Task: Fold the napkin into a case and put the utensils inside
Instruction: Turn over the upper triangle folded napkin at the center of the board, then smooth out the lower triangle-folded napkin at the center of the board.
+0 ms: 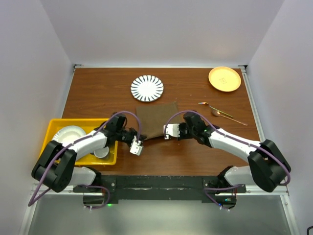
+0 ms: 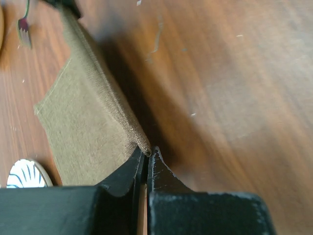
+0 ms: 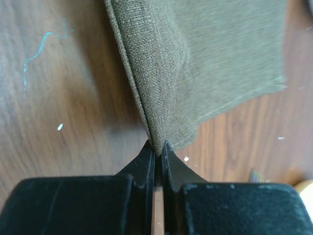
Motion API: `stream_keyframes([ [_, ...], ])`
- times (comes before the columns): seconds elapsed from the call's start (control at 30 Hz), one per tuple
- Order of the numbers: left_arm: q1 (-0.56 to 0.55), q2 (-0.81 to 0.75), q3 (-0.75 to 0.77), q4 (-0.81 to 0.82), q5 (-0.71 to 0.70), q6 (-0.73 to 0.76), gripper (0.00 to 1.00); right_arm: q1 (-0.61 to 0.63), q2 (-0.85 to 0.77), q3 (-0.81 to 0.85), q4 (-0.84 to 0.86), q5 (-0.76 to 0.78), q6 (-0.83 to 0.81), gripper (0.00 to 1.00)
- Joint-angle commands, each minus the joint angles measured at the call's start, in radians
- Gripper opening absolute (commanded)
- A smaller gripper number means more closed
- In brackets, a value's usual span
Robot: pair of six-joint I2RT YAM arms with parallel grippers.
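Near the middle of the table [image 1: 195, 156], pinches both near corners of the napkin [image 1: 156, 120], left claw [image 2: 148, 152] and right claw [image 3: 157, 147] clenched on cloth, hem lifted. Looks barely begun: no case yet, utensils [image 1: 217, 111] lying toward the right edge.

A brown napkin [image 1: 156, 120] lies on the table [image 1: 195, 156], its near edge stretched between the left gripper [image 1: 140, 142] and right gripper [image 1: 167, 133]. Beyond it sits a striped plate [image 1: 147, 88]. An orange plate [image 1: 224, 79] and two utensils [image 1: 217, 112] lie to the right, a yellow tray [image 1: 54, 128] to the left.
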State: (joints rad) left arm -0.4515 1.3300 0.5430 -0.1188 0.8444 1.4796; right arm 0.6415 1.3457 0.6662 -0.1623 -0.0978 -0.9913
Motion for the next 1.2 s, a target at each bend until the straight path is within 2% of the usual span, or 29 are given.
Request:
stream_keyframes([
  [0.0,-0.041,-0.034,-0.041,-0.087,-0.037,0.056,0.00,0.044,-0.054,-0.040,-0.002,0.067,-0.070,0.00],
  [0.13,-0.052,-0.029,-0.041,-0.102,-0.053,0.073,0.00,0.090,-0.049,-0.043,-0.048,0.069,-0.076,0.00],
  [0.23,-0.055,-0.023,-0.028,-0.177,-0.057,0.146,0.00,0.116,-0.049,-0.037,-0.094,0.069,-0.086,0.00],
  [0.3,-0.062,-0.031,-0.025,-0.259,-0.054,0.232,0.00,0.138,-0.054,-0.030,-0.147,0.064,-0.095,0.09],
  [0.33,-0.062,-0.038,-0.023,-0.289,-0.053,0.296,0.01,0.145,-0.059,-0.024,-0.169,0.057,-0.095,0.16],
  [0.37,-0.064,-0.060,-0.023,-0.320,-0.048,0.323,0.13,0.156,-0.075,-0.001,-0.230,0.047,-0.095,0.29],
  [0.4,-0.065,-0.075,-0.015,-0.376,-0.036,0.341,0.20,0.159,-0.086,0.018,-0.270,0.031,-0.102,0.60],
  [0.43,-0.064,-0.090,-0.008,-0.407,-0.028,0.355,0.32,0.161,-0.100,0.041,-0.360,-0.015,-0.110,0.69],
  [0.5,-0.065,-0.143,0.024,-0.506,-0.018,0.364,0.43,0.162,-0.147,0.111,-0.422,-0.046,-0.087,0.76],
  [0.53,-0.064,-0.161,0.034,-0.531,-0.019,0.352,0.52,0.162,-0.157,0.139,-0.478,-0.058,-0.073,0.77],
  [0.57,-0.064,-0.196,0.046,-0.573,-0.022,0.338,0.55,0.162,-0.163,0.192,-0.508,-0.071,-0.055,0.78],
  [0.6,-0.064,-0.213,0.070,-0.587,-0.028,0.320,0.56,0.162,-0.160,0.219,-0.538,-0.091,-0.047,0.78],
  [0.7,-0.059,-0.250,0.133,-0.523,-0.034,0.089,0.58,0.153,-0.136,0.283,-0.560,-0.094,0.035,0.77],
  [0.73,-0.055,-0.246,0.152,-0.487,-0.041,-0.082,0.56,0.136,-0.125,0.295,-0.539,-0.100,0.060,0.75],
  [0.8,-0.021,-0.181,0.217,-0.423,-0.062,-0.254,0.47,0.113,-0.061,0.311,-0.507,-0.126,0.130,0.72],
  [0.87,0.026,-0.073,0.303,-0.427,-0.058,-0.329,0.40,0.058,0.007,0.366,-0.493,-0.184,0.204,0.68],
  [0.9,0.045,-0.039,0.328,-0.418,-0.054,-0.423,0.34,0.012,0.083,0.425,-0.509,-0.219,0.224,0.67],
  [0.93,0.063,0.021,0.348,-0.406,-0.048,-0.476,0.31,-0.008,0.120,0.456,-0.519,-0.249,0.258,0.65],
  [1.03,0.119,0.105,0.388,-0.320,-0.065,-0.671,0.27,-0.034,0.233,0.521,-0.542,-0.310,0.275,0.60],
  [1.17,0.123,0.195,0.420,-0.220,-0.143,-0.918,0.20,-0.036,0.319,0.480,-0.482,-0.277,0.293,0.55],
])
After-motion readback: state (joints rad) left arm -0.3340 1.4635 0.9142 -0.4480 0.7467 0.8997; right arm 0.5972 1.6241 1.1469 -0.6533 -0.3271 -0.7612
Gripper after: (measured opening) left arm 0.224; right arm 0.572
